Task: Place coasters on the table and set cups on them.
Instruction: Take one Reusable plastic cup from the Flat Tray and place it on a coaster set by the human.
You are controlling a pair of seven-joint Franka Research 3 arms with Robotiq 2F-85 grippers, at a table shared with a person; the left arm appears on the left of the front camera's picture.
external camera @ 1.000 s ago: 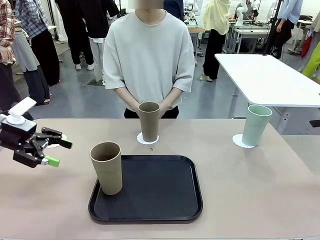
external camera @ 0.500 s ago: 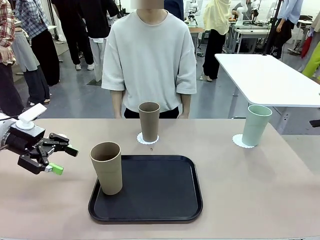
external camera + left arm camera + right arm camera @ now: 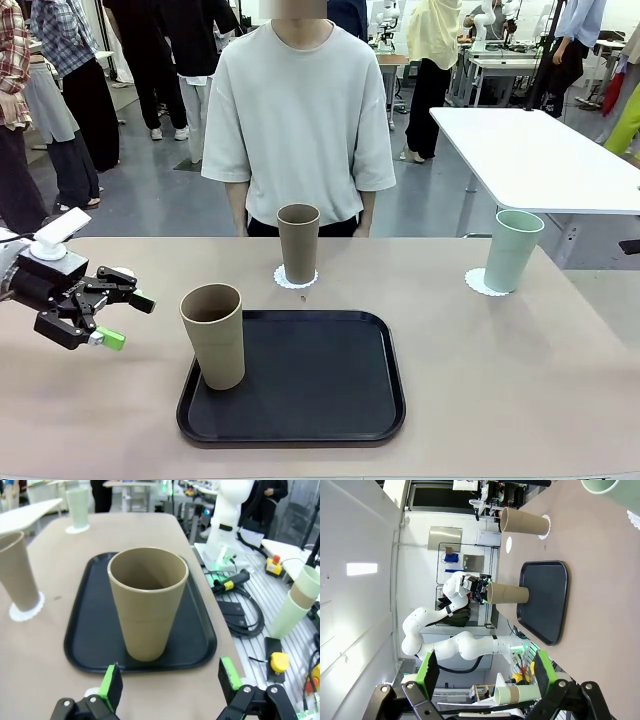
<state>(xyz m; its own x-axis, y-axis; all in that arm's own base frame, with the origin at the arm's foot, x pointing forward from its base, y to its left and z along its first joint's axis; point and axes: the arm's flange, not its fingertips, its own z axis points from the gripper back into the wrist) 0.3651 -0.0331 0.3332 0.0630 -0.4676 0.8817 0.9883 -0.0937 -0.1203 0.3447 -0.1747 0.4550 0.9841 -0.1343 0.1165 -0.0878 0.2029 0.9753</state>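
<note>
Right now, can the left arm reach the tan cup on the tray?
Probably yes: the left end effector is open, faces the tan cup on the black tray, and nothing stands between them.

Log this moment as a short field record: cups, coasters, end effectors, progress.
tan cup: upright on the black tray, left side
brown cup: on middle coaster, in front of the person
mint cup: on right coaster
left coaster: bare, left of the tray
left end effector: open, empty, facing the tan cup
right end effector: open, empty
progress: two of three cups set
</note>
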